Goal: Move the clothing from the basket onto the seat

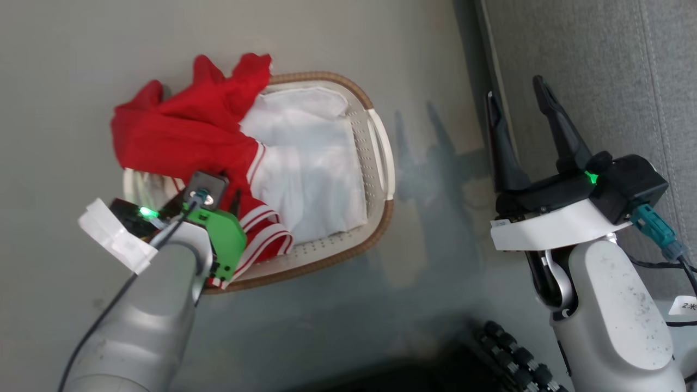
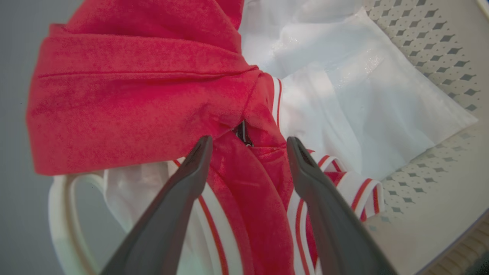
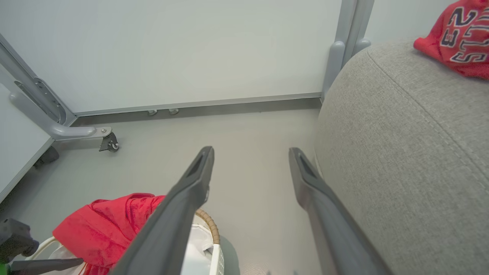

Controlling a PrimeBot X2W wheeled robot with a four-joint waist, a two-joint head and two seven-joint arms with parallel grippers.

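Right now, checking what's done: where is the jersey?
In the right wrist view's top right corner, the jersey lies on the seat, apart from the basket at lower left.

You see a smooth pale grey floor [image 3: 248, 145] underfoot. In the right wrist view, a white wall panel [image 3: 191, 49] stands at twelve o'clock, and a grey castered frame leg [image 3: 72, 131] at nine.

Light is soft and even throughout. The right fingers [image 1: 561, 130] cast faint shadows on the grey floor [image 1: 430, 147]. Close up, the white cloth [image 2: 363, 95] is nearly washed out, and the left fingers [image 2: 172, 214] blur toward the bottom edge. The white wall [image 3: 191, 49] is bright.
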